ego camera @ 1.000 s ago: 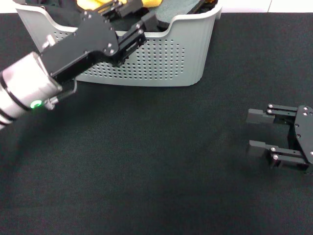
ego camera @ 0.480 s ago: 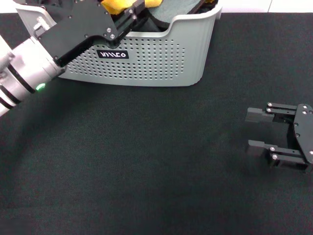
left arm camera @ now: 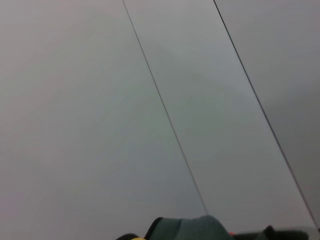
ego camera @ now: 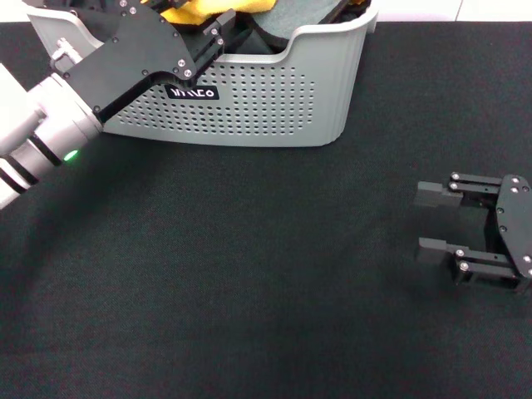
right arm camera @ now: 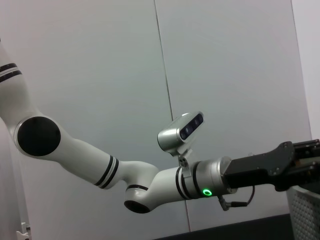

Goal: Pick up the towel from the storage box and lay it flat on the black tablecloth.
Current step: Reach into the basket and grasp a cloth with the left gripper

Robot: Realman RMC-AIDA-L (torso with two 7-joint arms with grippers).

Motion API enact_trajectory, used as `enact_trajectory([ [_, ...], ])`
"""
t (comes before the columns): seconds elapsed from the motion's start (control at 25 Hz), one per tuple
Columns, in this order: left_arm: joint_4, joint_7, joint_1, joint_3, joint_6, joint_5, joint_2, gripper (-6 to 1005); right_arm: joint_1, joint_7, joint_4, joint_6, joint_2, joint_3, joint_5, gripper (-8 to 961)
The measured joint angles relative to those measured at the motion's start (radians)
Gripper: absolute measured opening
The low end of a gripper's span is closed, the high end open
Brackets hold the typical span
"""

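The light grey storage box (ego camera: 266,104) stands at the back left on the black tablecloth (ego camera: 249,283). The yellow towel (ego camera: 189,10) shows bunched inside it, above the near rim, beside a grey-green fabric (ego camera: 303,18). My left gripper (ego camera: 218,32) reaches over the box's dipped rim, right at the towel's edge. Whether it grips the towel is hidden. My right gripper (ego camera: 432,220) rests open near the right edge of the tablecloth with nothing between its fingers. The left wrist view catches only a sliver of the towel (left arm camera: 135,238) and the grey-green fabric (left arm camera: 192,227).
A black logo plate (ego camera: 193,93) sits on the box's front wall. Dark fabrics (ego camera: 349,7) also lie in the box. The right wrist view shows my left arm (right arm camera: 150,185) against a grey wall and a corner of the box (right arm camera: 306,215).
My left arm has swung down and farther over the box's rim, uncovering the logo plate. The right gripper has stayed where it was.
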Motion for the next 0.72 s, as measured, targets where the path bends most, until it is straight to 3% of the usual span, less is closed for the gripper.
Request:
enact_trajectory([
  [0.4, -0.123, 0.286, -0.035, 0.072, -0.031, -0.178, -0.003, 348, 0.000, -0.002, 0.001, -0.004, 0.002, -0.006, 0.000, 600],
  [0.72, -0.177, 0.384, -0.047, 0.126, -0.048, -0.281, -0.003, 335, 0.001, -0.002, 0.010, -0.005, 0.002, -0.007, 0.000, 599],
])
